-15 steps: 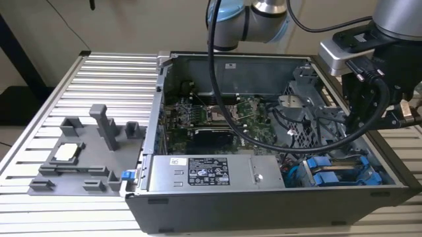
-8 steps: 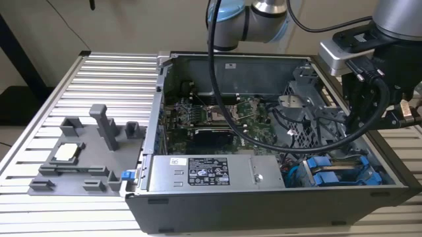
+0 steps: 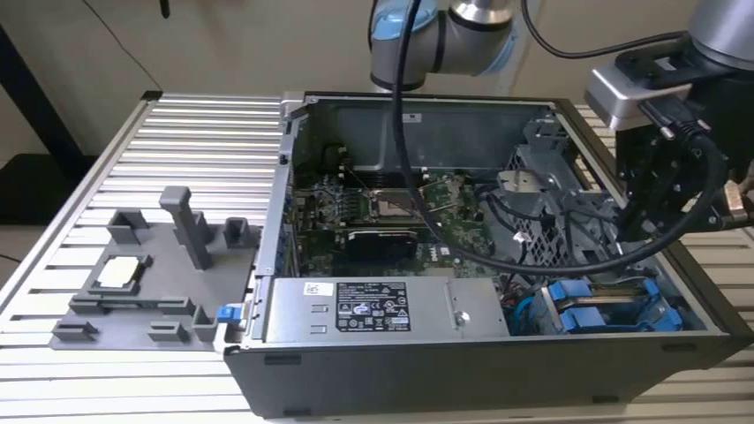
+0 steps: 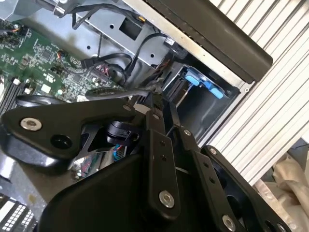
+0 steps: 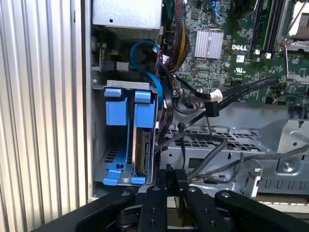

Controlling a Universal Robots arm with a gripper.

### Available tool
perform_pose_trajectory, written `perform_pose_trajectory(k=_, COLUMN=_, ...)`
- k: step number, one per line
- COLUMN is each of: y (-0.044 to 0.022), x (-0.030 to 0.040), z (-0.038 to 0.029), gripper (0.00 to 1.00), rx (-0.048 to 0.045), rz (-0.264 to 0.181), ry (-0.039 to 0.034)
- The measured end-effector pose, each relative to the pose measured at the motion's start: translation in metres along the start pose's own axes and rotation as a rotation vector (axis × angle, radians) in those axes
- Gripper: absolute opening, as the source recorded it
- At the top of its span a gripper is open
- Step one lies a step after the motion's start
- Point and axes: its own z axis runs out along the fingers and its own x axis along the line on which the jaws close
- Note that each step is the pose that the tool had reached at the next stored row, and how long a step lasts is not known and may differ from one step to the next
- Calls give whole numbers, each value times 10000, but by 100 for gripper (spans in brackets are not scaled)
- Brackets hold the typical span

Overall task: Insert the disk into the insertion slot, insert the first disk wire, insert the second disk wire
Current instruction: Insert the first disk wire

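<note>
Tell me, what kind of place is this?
Probably a robotics lab or workshop bench: an open desktop computer case sits on a ribbed metal table, with a robot arm reaching over it.

Sticker (image 3: pixel 371 305), white, on the grey power supply box (image 3: pixel 471 311): rows of black print, too small for me to read. Circuit board (image 5: pixel 227 24), green, in my first wrist view: short white lettering (image 5: pixel 240 47) beside the silver heatsink (image 5: pixel 208 44).

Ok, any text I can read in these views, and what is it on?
White sticker on the power supply: print too small to read.
Motherboard, first wrist view: a white maker's logo; other markings too small to read.
</note>
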Motion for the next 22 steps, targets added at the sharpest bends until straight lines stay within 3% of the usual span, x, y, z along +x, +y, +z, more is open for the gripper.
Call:
perform_pose_trajectory(k=5, y=-118, x=28, z=20, gripper=19, rx=-654, rz=29, ry=-39)
perform_pose_trajectory(k=9, y=-204, x=66, z=33, gripper=19, rx=-988, rz=45, ry=-58)
perform_pose_trajectory(k=16, y=-320, x=166, z=53, gripper=19, rx=-1278, rz=59, ry=-75)
perform_pose_trajectory(k=22, y=-335, x=190, z=68, gripper=19, rx=-1335, rz=160, ry=-70)
